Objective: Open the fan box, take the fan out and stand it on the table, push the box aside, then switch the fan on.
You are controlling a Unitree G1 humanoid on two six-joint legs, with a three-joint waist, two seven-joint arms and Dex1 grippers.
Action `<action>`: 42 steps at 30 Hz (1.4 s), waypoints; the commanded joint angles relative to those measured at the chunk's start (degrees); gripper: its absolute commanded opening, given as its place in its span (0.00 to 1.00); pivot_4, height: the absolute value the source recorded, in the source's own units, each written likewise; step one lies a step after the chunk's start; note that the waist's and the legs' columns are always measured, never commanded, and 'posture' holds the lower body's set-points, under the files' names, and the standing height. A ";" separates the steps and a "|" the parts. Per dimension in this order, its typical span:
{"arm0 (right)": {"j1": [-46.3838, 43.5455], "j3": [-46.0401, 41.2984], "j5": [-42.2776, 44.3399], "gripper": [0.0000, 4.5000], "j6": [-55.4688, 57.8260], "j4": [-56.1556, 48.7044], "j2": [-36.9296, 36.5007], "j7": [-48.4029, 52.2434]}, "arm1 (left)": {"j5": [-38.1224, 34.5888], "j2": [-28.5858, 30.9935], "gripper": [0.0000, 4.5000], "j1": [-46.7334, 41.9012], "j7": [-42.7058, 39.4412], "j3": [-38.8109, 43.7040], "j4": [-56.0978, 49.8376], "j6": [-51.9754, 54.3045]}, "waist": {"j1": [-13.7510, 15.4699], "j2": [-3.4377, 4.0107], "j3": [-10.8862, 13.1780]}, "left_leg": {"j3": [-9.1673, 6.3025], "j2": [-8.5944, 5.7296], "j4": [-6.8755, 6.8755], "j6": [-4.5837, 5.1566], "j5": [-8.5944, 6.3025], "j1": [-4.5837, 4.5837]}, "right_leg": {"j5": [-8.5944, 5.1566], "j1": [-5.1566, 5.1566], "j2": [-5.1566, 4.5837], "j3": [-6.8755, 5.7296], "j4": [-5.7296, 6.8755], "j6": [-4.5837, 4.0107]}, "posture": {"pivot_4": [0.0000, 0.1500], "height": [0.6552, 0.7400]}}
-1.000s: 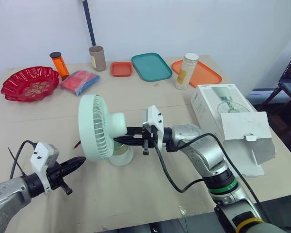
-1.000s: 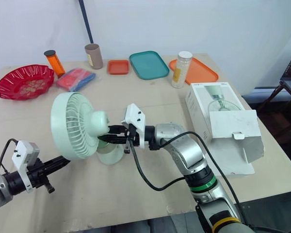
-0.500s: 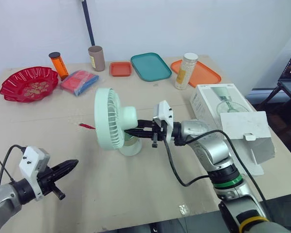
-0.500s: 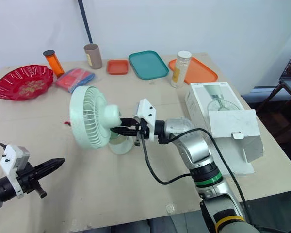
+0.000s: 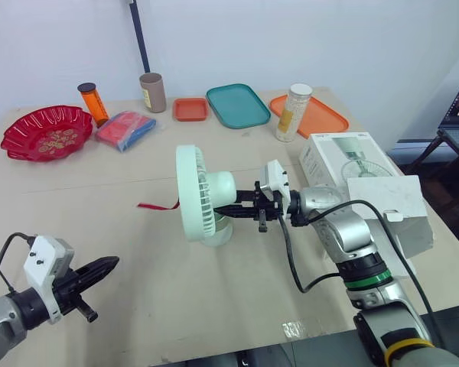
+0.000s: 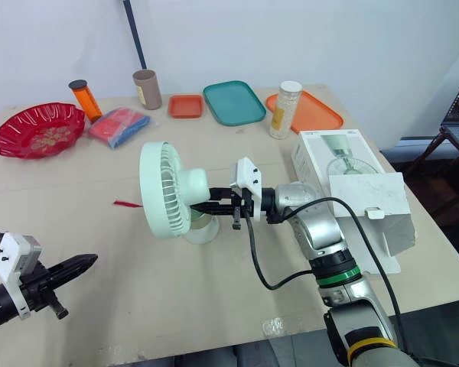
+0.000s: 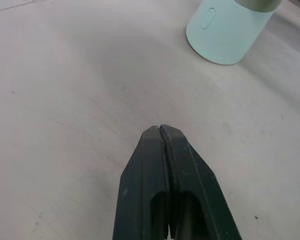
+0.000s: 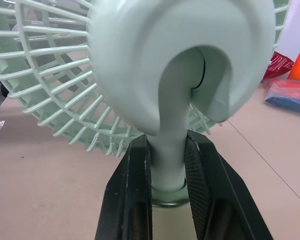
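The pale green fan (image 5: 201, 194) stands upright in the middle of the table, its grille facing my left and its round base (image 7: 224, 33) down on the tabletop. My right gripper (image 5: 231, 211) comes in from the right and is shut on the fan's neck (image 8: 170, 145), one black finger (image 8: 134, 192) on each side. My left gripper (image 5: 105, 266) hovers low near the table's front left, shut on nothing, well apart from the fan. The white fan box (image 5: 366, 193) lies at the right with its end flap open.
Along the far edge stand a red bowl (image 5: 44, 131), an orange bottle (image 5: 93, 102), a brown cup (image 5: 152, 92), a blue-and-red packet (image 5: 126, 128), a small orange tray (image 5: 191, 108), a teal tray (image 5: 238, 105), and a jar (image 5: 294, 112) on an orange tray (image 5: 320, 116). A red strip (image 5: 157, 206) lies left of the fan.
My right gripper has carried the fan to the right and turned its grille more edge-on. My left gripper has drawn back toward the front left, away from the fan.
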 commanded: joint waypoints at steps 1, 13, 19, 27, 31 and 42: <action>-1.34 -0.36 0.51 0.08 0.17 -0.64 0.40 0.78 | -0.38 0.54 0.02 0.36 0.08 1.12 -1.89 -0.06 | 0.00 0.00 0.00 | 0.00 0.00 0.00 0.00 0.00 0.00 | 0.00 0.00 0.00 0.00 0.00 0.00 | 1.00 1.00; -1.39 -0.34 -0.61 0.38 0.23 -0.10 -0.04 0.74 | 0.26 1.55 0.00 0.47 -1.08 0.57 -1.44 -0.62 | 0.00 0.00 0.00 | 0.00 0.00 0.00 0.00 0.00 0.00 | 0.00 0.00 0.00 0.00 0.00 0.00 | 1.00 1.00; -0.77 -0.62 -0.99 0.97 -0.25 -0.72 -0.85 0.98 | 1.73 1.54 0.00 -0.13 -2.37 -0.82 -0.39 -1.75 | 0.00 0.01 0.00 | 0.01 0.00 -0.01 0.00 0.00 0.00 | 0.00 -0.01 0.00 0.00 0.00 0.00 | 1.00 1.00; -0.10 -0.77 -1.18 0.97 -1.13 -1.46 -1.06 0.79 | 2.46 0.78 0.00 -0.97 -2.14 -2.08 -0.31 -2.13 | 0.01 0.01 0.00 | 0.00 0.00 0.00 0.00 0.00 0.00 | 0.00 0.00 0.01 0.00 0.00 0.00 | 1.00 1.00; 0.31 -0.57 -1.69 0.97 -1.84 -1.51 -1.46 0.96 | 2.13 0.81 0.00 -0.32 -3.09 -2.16 -0.83 -2.25 | 0.01 0.01 0.00 | 0.00 0.00 0.00 0.00 0.00 0.00 | 0.00 0.00 0.00 0.00 0.00 0.00 | 1.00 1.00; 2.58 -0.51 -2.61 0.97 -3.70 -3.02 -3.01 1.26 | 0.59 0.87 0.00 -3.95 -6.80 -3.77 -3.40 -6.70 | -0.03 0.01 0.00 | 0.02 0.00 0.01 0.00 0.00 0.03 | 0.03 0.04 0.00 0.02 -0.01 0.00 | 1.00 1.00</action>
